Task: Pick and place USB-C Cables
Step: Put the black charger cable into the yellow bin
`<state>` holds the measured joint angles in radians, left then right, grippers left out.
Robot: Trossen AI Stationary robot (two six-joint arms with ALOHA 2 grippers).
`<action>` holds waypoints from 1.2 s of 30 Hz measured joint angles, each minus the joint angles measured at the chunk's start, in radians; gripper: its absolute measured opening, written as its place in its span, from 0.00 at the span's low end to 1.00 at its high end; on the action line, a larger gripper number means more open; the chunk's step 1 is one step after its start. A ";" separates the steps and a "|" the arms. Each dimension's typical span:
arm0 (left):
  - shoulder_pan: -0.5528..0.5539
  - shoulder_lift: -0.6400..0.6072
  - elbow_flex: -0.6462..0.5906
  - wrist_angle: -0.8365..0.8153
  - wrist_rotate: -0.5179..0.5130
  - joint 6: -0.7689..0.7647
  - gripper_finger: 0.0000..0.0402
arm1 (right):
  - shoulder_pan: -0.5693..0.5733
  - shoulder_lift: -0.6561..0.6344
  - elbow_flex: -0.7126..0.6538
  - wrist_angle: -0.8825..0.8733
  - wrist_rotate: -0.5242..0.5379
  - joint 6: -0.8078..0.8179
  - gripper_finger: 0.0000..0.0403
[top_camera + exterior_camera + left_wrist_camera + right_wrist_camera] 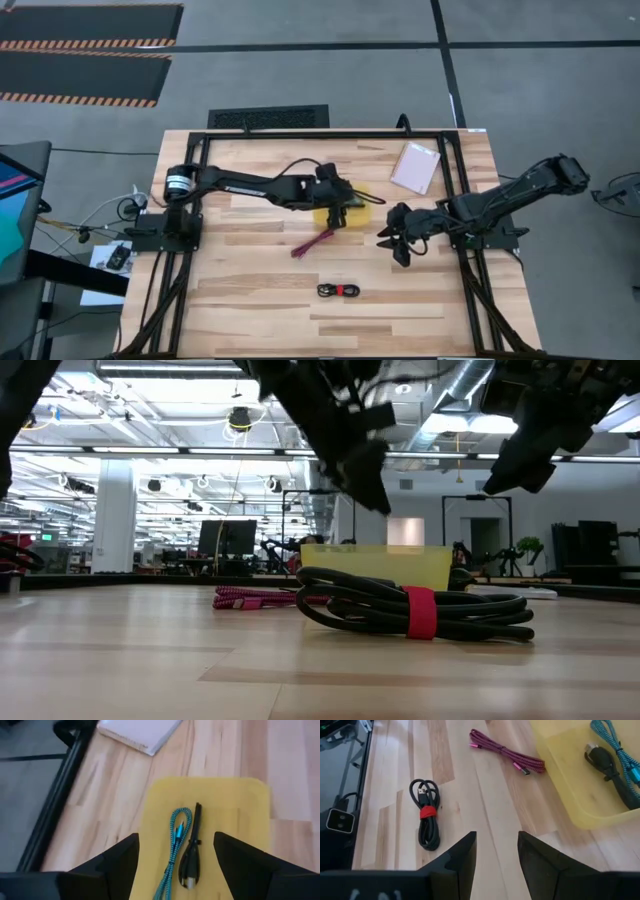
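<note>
The yellow tray (362, 200) sits mid-table. Inside it lie the teal cable (172, 847) and the thin black cable (192, 847), side by side. My left gripper (175, 865) hovers open above them, one finger on each side, touching nothing. The maroon cable (315, 243) lies flat on the wood by the tray's near left corner. The black bundle with a red tie (340, 290) lies nearer the table's near edge. My right gripper (398, 243) hangs open to the right of the tray, above bare wood (497, 857).
A pale pinkish-white packet (415, 167) lies beyond the tray toward the far right. A black frame rail (455, 190) runs along the table's right side by the right arm's base. Open wood stretches around the black bundle (426, 820) and maroon cable (507, 755).
</note>
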<state>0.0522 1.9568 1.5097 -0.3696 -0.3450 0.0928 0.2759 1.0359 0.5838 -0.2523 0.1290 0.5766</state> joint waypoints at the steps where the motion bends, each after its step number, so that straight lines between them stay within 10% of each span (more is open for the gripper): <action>1: -0.006 -0.019 -0.001 -0.014 0.000 -0.003 0.62 | 0.009 0.000 0.000 -0.001 0.008 0.000 0.42; 14: -0.176 -0.212 -0.023 -0.082 -0.033 -0.112 0.62 | 0.130 0.000 -0.001 0.060 0.138 0.025 0.42; 22: -0.411 -0.226 -0.023 -0.090 -0.322 -0.190 0.62 | 0.183 0.030 -0.001 0.141 0.140 0.021 0.42; 36: -0.654 -0.226 -0.012 -0.100 -0.604 -0.307 0.62 | 0.234 0.461 0.008 0.561 0.185 -0.062 0.56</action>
<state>-0.6014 1.7309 1.4975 -0.4694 -0.9494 -0.2138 0.5100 1.4972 0.5923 0.3086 0.3140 0.5144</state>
